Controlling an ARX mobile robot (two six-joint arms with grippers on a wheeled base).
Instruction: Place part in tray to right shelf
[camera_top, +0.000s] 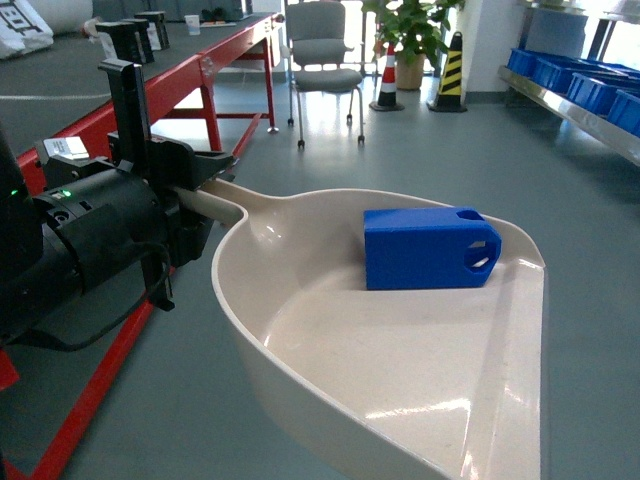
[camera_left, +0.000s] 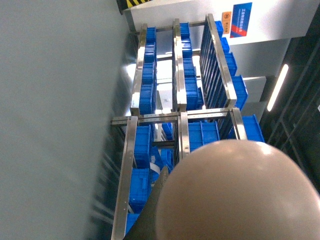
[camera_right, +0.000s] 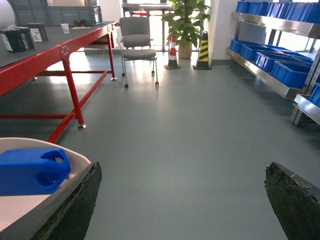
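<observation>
The cream tray (camera_top: 400, 380) is held up over the floor, and my left gripper (camera_top: 200, 197) is shut on its handle (camera_top: 225, 208). The bright-blue part (camera_top: 430, 248) lies inside the tray near the back wall, its slotted end pointing right. In the left wrist view the tray's rounded underside (camera_left: 235, 195) fills the lower right, with one dark finger (camera_left: 159, 202) beside it. The right shelf (camera_top: 585, 105) with blue crates (camera_top: 600, 90) stands at the far right. My right gripper (camera_right: 182, 197) is open over bare floor, just right of the tray's rim (camera_right: 75, 157) and the part (camera_right: 30, 170).
A red-framed table (camera_top: 205, 75) with black boxes (camera_top: 135, 40) runs along the left. A grey chair (camera_top: 325, 65), a potted plant (camera_top: 410, 40) and striped cones (camera_top: 450, 70) stand at the back. The steel rack (camera_left: 177, 105) shows rows of blue crates (camera_left: 145, 95).
</observation>
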